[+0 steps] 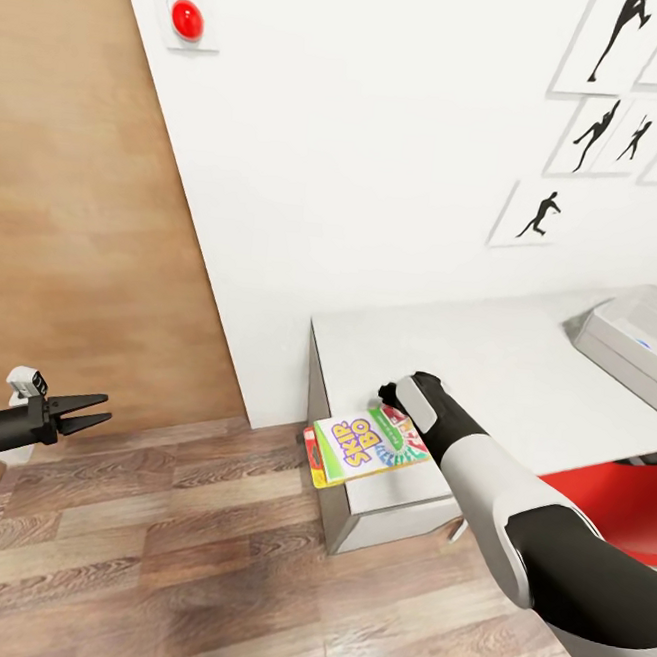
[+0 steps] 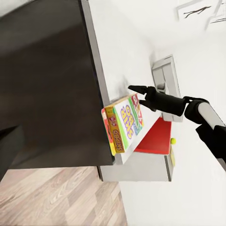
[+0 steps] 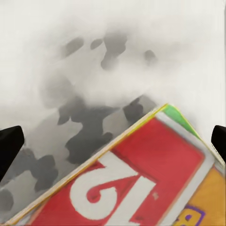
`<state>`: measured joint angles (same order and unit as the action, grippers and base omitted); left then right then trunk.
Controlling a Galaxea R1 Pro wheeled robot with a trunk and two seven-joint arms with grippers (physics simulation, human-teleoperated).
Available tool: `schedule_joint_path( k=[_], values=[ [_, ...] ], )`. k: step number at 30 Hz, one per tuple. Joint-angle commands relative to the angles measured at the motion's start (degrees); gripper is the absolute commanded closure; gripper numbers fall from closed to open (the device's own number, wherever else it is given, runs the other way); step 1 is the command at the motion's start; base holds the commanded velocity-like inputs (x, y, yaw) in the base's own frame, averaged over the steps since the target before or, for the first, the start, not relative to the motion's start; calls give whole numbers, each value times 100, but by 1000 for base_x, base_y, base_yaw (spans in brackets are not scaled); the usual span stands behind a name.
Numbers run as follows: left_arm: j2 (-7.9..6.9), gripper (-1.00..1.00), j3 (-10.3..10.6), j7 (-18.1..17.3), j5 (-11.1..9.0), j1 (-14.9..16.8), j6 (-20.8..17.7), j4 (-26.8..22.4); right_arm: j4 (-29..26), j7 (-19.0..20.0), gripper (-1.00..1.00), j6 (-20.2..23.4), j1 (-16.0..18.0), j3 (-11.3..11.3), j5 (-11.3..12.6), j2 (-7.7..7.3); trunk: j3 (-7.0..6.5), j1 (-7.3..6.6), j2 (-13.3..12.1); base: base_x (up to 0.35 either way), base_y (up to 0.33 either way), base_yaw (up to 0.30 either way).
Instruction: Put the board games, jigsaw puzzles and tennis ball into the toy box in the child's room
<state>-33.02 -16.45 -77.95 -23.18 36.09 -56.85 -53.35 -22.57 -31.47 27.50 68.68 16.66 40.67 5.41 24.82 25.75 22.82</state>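
One board game [image 1: 367,445] shows, a yellow, green and red printed box at the near left corner of the table [image 1: 526,368]; there is one table. One grey bin [image 1: 637,338] sits at the table's far right. One small yellow-green ball [image 2: 173,140] appears in the left wrist view, just past a red surface [image 2: 153,139], though it is tiny and could be something else. One red round button [image 1: 186,20] is on the wall at the far left. Six framed black silhouette pictures [image 1: 538,216] hang on the wall to the far right, some cut by the edge. Two arms show, each with one gripper: left [image 1: 95,411] and right [image 1: 390,394].
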Motion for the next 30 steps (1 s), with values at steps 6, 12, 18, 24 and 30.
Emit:
schedule_joint_path(
  k=[6,12,18,24,30],
  values=[
    [1,-100,1,-8,-12,3,-54,0,-197,-43,-100,-64,5,48,47,-5,-42,4,10,0,0,0],
    [-2,-100,0,-9,-12,3,-54,0,-256,-43,-100,-76,5,48,47,-7,-96,4,10,0,0,0],
    [0,-100,1,-3,-12,3,-54,0,-323,-50,-100,-78,5,48,47,-11,-150,4,10,0,0,0],
    [-2,-100,0,-1,-12,3,-54,0,-759,-64,-100,-44,2,41,61,-95,-205,4,10,0,0,0],
    [-2,-100,1,-1,-12,3,-54,0,-1635,-68,-100,223,-159,26,102,-246,-259,4,10,0,0,0]
  ],
)
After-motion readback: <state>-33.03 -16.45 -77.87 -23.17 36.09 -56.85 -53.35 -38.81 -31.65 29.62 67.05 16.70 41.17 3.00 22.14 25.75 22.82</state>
